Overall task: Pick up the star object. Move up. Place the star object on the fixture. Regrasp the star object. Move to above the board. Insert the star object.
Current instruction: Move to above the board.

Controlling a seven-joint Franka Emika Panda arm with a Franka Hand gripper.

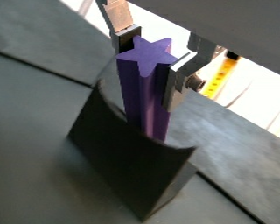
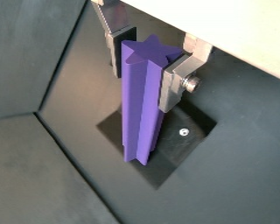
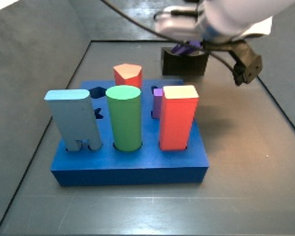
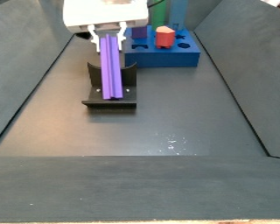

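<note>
The star object (image 1: pixel 145 79), a slim purple peg with a star-shaped end, leans at a slant with my gripper (image 1: pixel 150 59) shut on its upper part. Silver fingers (image 2: pixel 175 74) press on two opposite sides of the star object (image 2: pixel 140 96). Its lower end reaches down to the dark fixture (image 1: pixel 119 149); I cannot tell whether it touches. In a side view the gripper (image 4: pixel 111 42) holds the star object (image 4: pixel 111 66) over the fixture (image 4: pixel 109 101). The board (image 3: pixel 132 161) is a thick blue square, well apart from the gripper (image 3: pixel 194 41) and the fixture (image 3: pixel 184 64).
On the board stand a green cylinder (image 3: pixel 125 115), a red square block (image 3: pixel 177 115), a light blue piece (image 3: pixel 70 115) and an orange-red peg (image 3: pixel 128 74). Sloping dark walls (image 4: pixel 38 79) close in the floor. A yellow tape measure (image 1: pixel 222 77) lies outside.
</note>
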